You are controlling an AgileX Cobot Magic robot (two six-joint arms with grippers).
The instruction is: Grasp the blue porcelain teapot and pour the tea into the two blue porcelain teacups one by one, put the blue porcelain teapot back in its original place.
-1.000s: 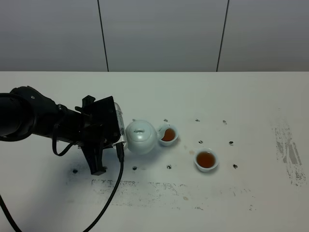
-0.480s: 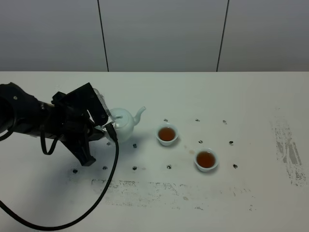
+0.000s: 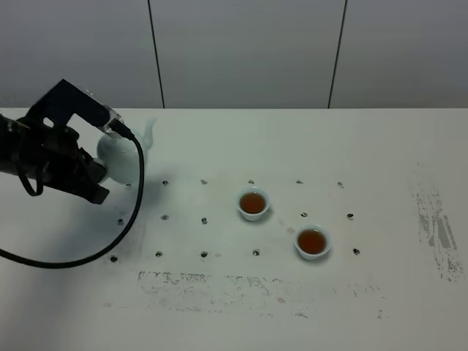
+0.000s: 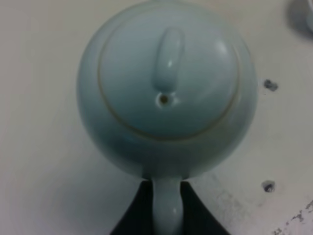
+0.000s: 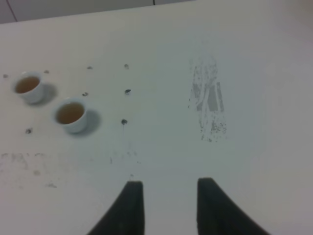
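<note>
My left gripper [image 4: 167, 208] is clamped on the handle of the blue porcelain teapot [image 3: 121, 155], near the table's [image 3: 380, 153] far left corner. My right gripper [image 5: 168, 205] stands apart over bare tabletop, and both teacups [image 3: 253, 203] [image 3: 312, 242] hold tea mid-table.

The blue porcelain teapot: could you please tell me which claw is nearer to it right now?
Left. The left claw is shut on the blue porcelain teapot by its handle. The right claw hangs empty and open over bare table, beyond the two teacups, out of the high view.

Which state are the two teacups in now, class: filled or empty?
Filled. Both teacups hold brown tea, visible from the high camera and the right wrist camera.
</note>
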